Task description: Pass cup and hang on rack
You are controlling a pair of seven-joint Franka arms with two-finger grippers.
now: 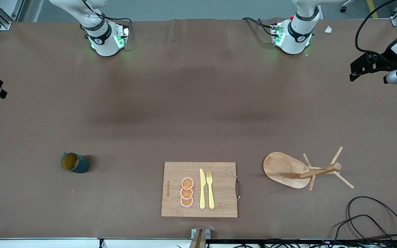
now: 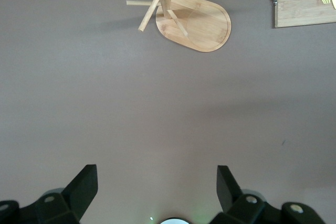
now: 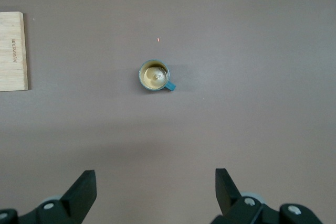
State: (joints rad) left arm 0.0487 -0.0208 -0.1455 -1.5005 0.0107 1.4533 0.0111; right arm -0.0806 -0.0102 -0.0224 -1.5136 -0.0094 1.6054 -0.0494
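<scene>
Brown table (image 1: 191,103), bare across the middle. Cup (image 1: 74,163) upright toward the right arm's end, mouth up, mustard inside showing, small handle on its side; nothing touching it. Tiny red speck (image 1: 73,190) on the table nearer the front camera than the cup.

Rack (image 1: 302,168) toward the left arm's end, upright on its oval dished base, thin pegs angling off the central post, all pegs bare. Well apart from the cup.

Between cup and rack: wooden cutting board (image 1: 219,203), lying flat, metal handle (image 1: 238,188) on the edge facing the rack. On the board: three orange slices (image 1: 186,192) in an overlapping row, yellow knife (image 1: 202,188) and yellow fork (image 1: 210,189) side by side. Board sits just beside the rack's base, not touching. Lettering burnt along the board's edge toward the cup, too small to read.

Black cables (image 1: 370,220) looped on the table near the front camera, by the rack's end. Small white scrap (image 1: 328,29) near the left arm's base.

Left pincer (image 2: 156,190) up over bare table, fingers spread wide, nothing between them; rack and a corner of the board visible below in the left wrist view. Right pincer (image 3: 155,192) likewise up over bare table, fingers apart and empty, cup in plain sight below it. Nothing standing between either pincer and the table below
</scene>
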